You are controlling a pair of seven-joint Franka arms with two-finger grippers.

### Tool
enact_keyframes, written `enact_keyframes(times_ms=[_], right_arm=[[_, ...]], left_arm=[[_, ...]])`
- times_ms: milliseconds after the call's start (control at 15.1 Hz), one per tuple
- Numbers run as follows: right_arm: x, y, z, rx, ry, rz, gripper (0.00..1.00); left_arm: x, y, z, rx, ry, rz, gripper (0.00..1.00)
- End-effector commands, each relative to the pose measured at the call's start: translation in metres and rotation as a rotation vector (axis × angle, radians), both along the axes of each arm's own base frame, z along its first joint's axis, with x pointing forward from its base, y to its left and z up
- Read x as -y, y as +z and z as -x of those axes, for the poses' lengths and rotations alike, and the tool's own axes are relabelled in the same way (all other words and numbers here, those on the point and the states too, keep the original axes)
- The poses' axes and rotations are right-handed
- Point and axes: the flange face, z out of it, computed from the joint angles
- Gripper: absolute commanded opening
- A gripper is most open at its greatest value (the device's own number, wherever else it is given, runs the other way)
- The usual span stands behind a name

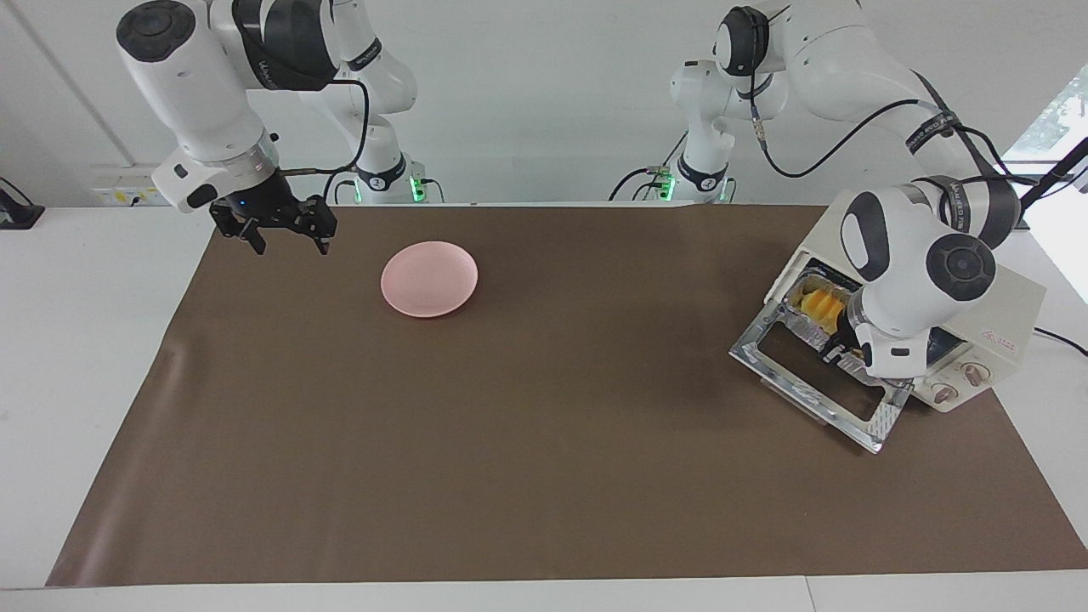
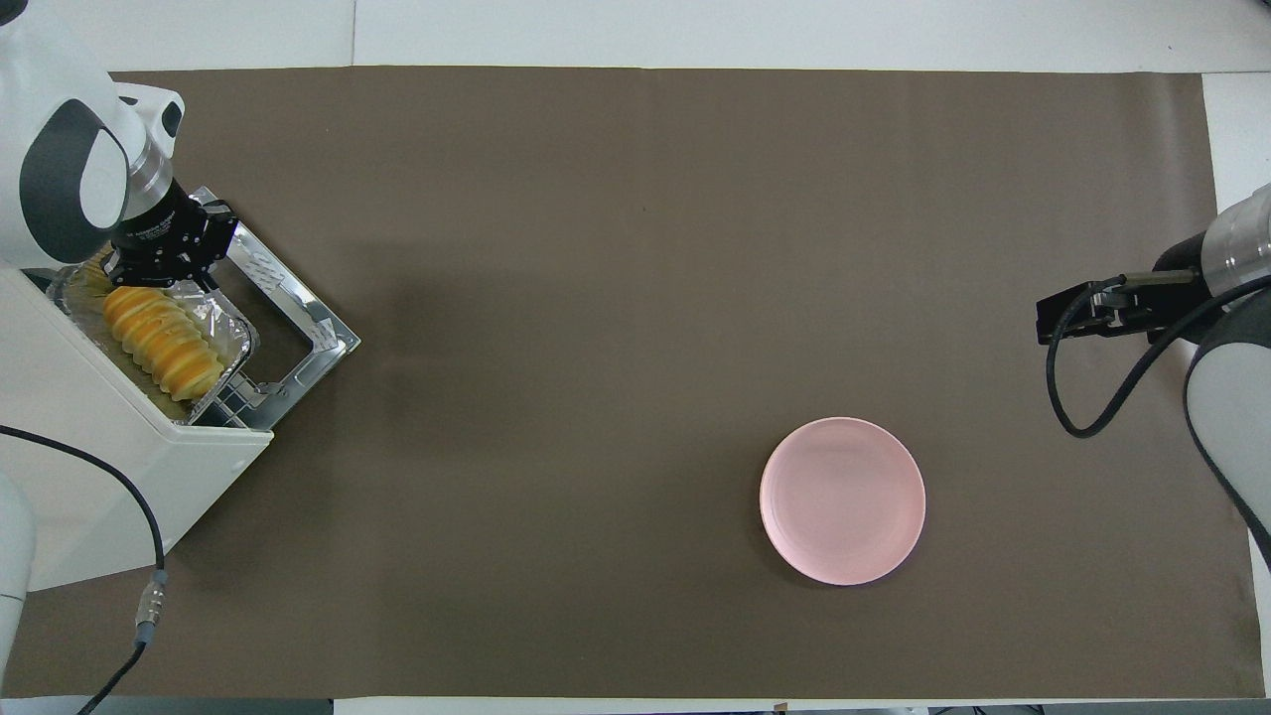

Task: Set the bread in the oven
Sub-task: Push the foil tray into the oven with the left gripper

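Note:
The cream-white oven [image 1: 1003, 314] stands at the left arm's end of the table, its glass door [image 1: 816, 374] dropped open. It also shows in the overhead view [image 2: 99, 447]. The ridged golden bread [image 2: 164, 338] lies in a silver foil tray [image 2: 233, 348] in the oven's mouth, partly inside. In the facing view only part of the bread [image 1: 820, 303] shows past the arm. My left gripper [image 2: 159, 278] is down at one end of the tray, over the open door. My right gripper [image 1: 289, 242] is open and empty, up in the air over the right arm's end of the mat, where that arm waits.
A round pink plate [image 1: 429, 279] lies empty on the brown mat, toward the right arm's end, and shows in the overhead view too [image 2: 842, 500]. The oven's two knobs [image 1: 960, 382] are beside the door. A black cable [image 2: 149, 596] trails by the oven.

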Motion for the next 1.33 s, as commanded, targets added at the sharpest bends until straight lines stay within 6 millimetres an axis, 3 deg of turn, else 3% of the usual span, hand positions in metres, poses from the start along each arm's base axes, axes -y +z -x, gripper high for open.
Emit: enact_keyframes(times_ms=[0,531,797,930,996,1063,1262], right_arm=[[0.004,0.0,0.004,0.003,0.02,0.013,1.0],[0.004,0.0,0.004,0.003,0.02,0.013,1.0],[0.004,0.0,0.004,0.003,0.02,0.013,1.0],[0.004,0.0,0.004,0.003,0.02,0.013,1.0],[0.004,0.0,0.004,0.003,0.02,0.013,1.0],[0.004,0.0,0.004,0.003,0.02,0.013,1.0],[0.004,0.0,0.004,0.003,0.02,0.013,1.0]], left_arm=[[-0.017,0.001,0.018,-0.027,-0.009,-0.03,0.0],[-0.048,-0.012,0.031,-0.054,-0.051,-0.046,0.0],[-0.051,-0.017,0.034,-0.032,-0.07,-0.047,0.0],[-0.052,-0.017,0.033,-0.028,-0.087,-0.042,0.68],[-0.053,-0.016,0.033,-0.028,-0.093,-0.04,0.93],[-0.053,-0.016,0.033,-0.031,-0.098,-0.038,1.0],[-0.052,-0.007,0.029,-0.018,-0.127,-0.033,1.0]])
